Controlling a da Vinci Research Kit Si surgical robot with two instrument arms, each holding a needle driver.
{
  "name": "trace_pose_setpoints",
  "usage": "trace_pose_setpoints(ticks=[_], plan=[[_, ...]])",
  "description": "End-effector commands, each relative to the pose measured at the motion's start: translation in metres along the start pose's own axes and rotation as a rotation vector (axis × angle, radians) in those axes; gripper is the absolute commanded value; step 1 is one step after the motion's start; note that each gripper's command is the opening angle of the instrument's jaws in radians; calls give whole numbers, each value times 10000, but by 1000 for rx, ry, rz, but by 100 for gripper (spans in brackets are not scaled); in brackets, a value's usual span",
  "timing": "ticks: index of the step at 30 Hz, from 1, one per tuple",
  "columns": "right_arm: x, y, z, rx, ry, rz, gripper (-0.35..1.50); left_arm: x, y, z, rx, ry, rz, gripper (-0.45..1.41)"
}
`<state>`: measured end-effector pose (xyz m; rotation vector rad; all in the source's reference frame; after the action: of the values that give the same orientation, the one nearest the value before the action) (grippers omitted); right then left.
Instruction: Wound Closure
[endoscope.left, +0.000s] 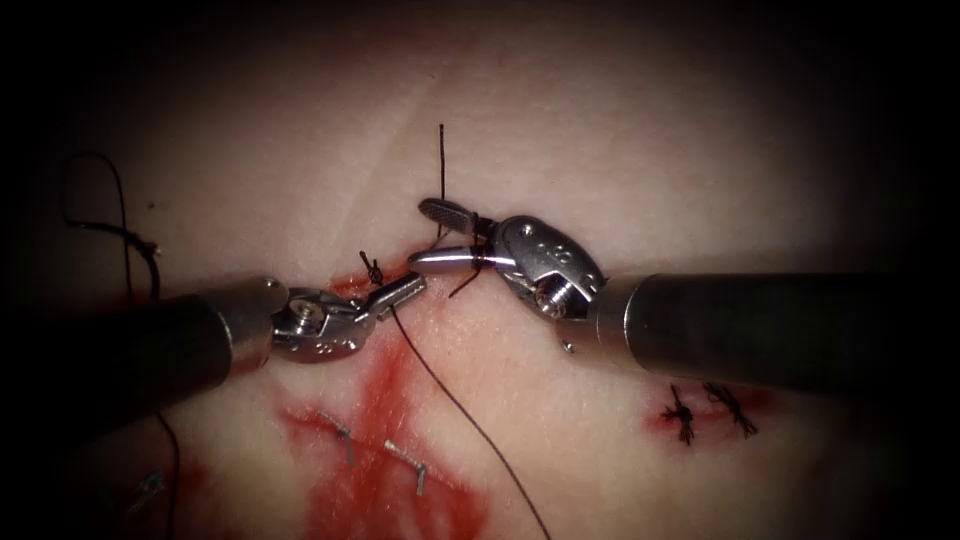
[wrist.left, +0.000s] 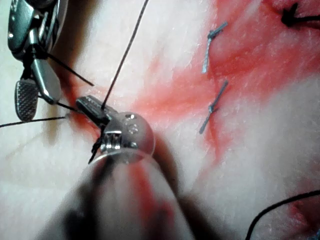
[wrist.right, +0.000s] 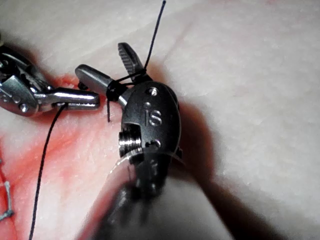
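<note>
Both tools, left (endoscope.left: 398, 291) and right (endoscope.left: 448, 236), are glossy polished metal; the right one's inner faces look cross-hatched and rough. The thread (endoscope.left: 470, 420) is dark, thin and matt. The tissue (endoscope.left: 600, 130) looks pale, soft and moist, with wet red fluid (endoscope.left: 385, 490).

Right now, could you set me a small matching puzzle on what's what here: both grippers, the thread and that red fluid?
Things:
1. left gripper
2. right gripper
3. thread
4. red fluid

States:
A. jaws open, thread wound at their base
B. stains the tissue
C. jaws shut on the thread
D. dark strand trailing toward the viewer

Pairs: 1-C, 2-A, 3-D, 4-B
</note>
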<state>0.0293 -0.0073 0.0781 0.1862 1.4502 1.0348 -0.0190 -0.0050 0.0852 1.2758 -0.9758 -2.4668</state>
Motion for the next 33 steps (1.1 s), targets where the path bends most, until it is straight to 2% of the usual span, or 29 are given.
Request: trace_pose_setpoints(ticks=[1, 14, 23, 27, 33], plan=[[-7, -2, 6, -17, 4, 10, 79, 1, 6, 9, -12, 11, -1, -45], [-4, 3, 7, -119, -22, 26, 79, 21, -5, 14, -44, 37, -19, -45], [6, 11, 10, -188, -48, 26, 76, 18, -22, 24, -52, 40, -34, -45], [2, 13, 10, -237, -99, 55, 73, 16, -24, 29, -60, 38, -34, -45], [0, 18, 12, -294, -112, 111, 73, 11, -31, 33, -69, 42, -38, -45]])
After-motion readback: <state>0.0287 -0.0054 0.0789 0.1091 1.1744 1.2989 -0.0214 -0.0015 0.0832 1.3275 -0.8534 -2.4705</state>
